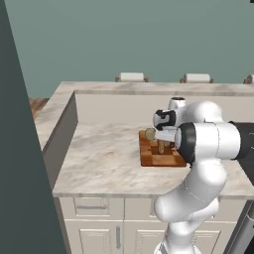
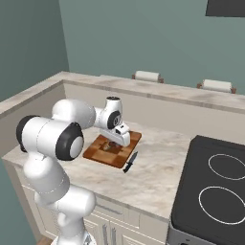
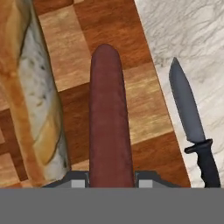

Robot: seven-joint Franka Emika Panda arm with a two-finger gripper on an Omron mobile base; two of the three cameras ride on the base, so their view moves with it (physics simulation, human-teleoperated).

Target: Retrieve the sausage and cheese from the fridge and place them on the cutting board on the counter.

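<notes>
Counter (image 2: 158,167) carries cutting board (image 3: 144,113); cheese (image 3: 39,109) on it; tool (image 3: 111,181) clamps sausage (image 3: 109,127) above.

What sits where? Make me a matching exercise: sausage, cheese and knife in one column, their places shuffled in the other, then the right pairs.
Things:
1. sausage
2. cheese
3. knife

Places:
A. lying on the cutting board
B. on the counter, beside the board
C. clamped in the pincer, over the board

Pairs: 1-C, 2-A, 3-B
</notes>
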